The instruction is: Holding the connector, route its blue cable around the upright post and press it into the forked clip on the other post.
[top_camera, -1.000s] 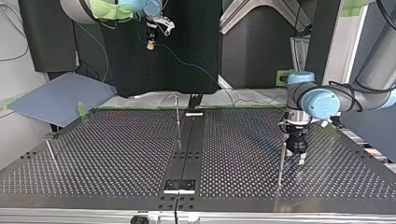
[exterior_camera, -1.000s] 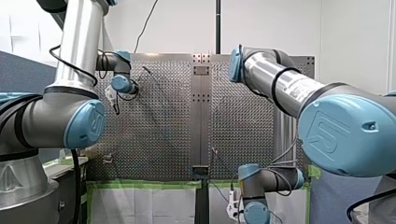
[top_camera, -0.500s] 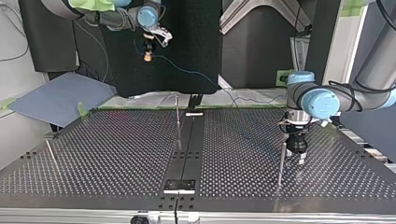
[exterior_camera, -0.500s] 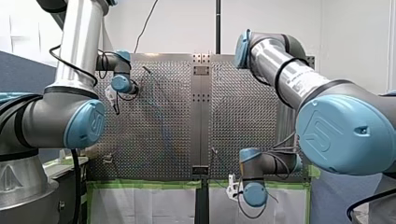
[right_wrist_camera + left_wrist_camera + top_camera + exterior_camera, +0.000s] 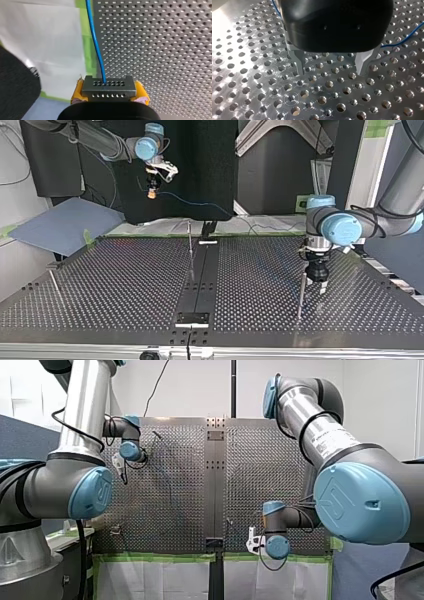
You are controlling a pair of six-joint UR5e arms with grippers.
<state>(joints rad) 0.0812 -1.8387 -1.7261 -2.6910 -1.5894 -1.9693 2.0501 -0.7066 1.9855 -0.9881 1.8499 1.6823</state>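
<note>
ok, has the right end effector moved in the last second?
Yes. In the top view my right end effector, shut on the connector, has come down against the black panel behind it, nearer the top of the thin centre post.

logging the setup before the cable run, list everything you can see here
table: one, perforated metal, middle of the front view
posts: three, thin metal, standing on the table, one mid-table, one toward each side of the top view
connector: one, grey, between the right gripper's yellow pads
cable: one, blue, leading out of the connector
tape: green, along the table's near edge in the front view
sheet: one, blue, off the table at the top view's left
panel: one, black, behind the table in the top view
left gripper: one, black with metal fingers, open, over bare table
right gripper: one, yellow pads, shut on the connector, raised
</note>
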